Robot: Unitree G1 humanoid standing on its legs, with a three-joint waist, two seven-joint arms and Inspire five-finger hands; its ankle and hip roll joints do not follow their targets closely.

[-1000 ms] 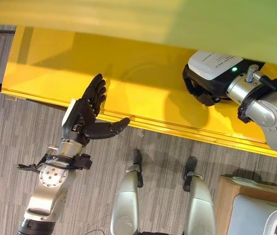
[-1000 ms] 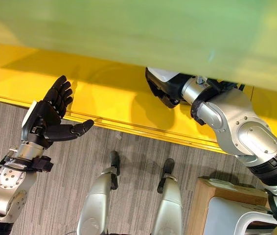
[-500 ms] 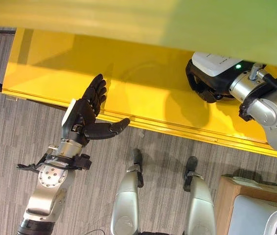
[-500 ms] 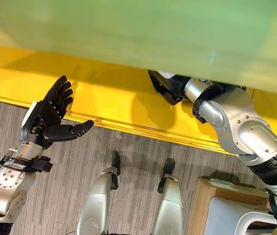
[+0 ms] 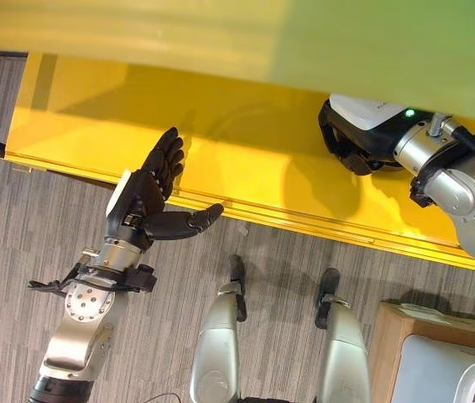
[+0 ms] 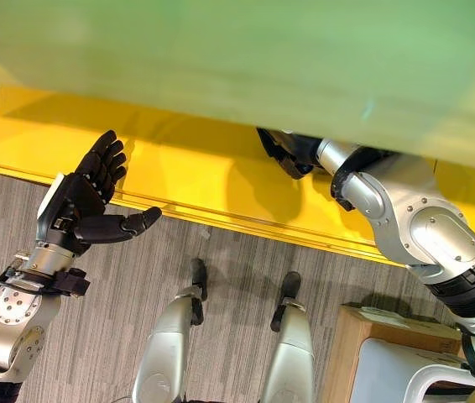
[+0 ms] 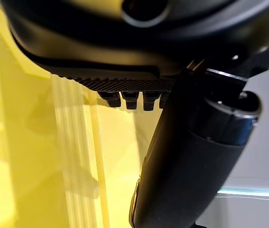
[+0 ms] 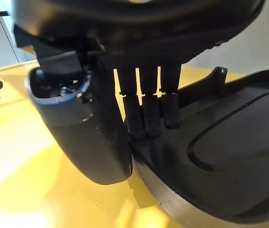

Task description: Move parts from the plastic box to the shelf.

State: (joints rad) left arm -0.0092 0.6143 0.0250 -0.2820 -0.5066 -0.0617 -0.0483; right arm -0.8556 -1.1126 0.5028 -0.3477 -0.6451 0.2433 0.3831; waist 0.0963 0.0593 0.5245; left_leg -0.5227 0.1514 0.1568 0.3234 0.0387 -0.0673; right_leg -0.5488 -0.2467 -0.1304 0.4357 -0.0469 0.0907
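The yellow shelf (image 5: 246,159) spans the scene above grey carpet (image 5: 19,243). The right hand (image 5: 351,151) reaches onto the shelf, fingers and thumb curled round a black part (image 8: 229,142) that rests on the shelf surface. The left hand (image 5: 149,197) hovers at the shelf's front edge, fingers spread wide, empty. No legible writing.

Right hand (image 5: 351,151) grips black plastic part (image 8: 229,156) on flat yellow shelf (image 5: 246,168); left hand (image 5: 141,201) at shelf's front edge.
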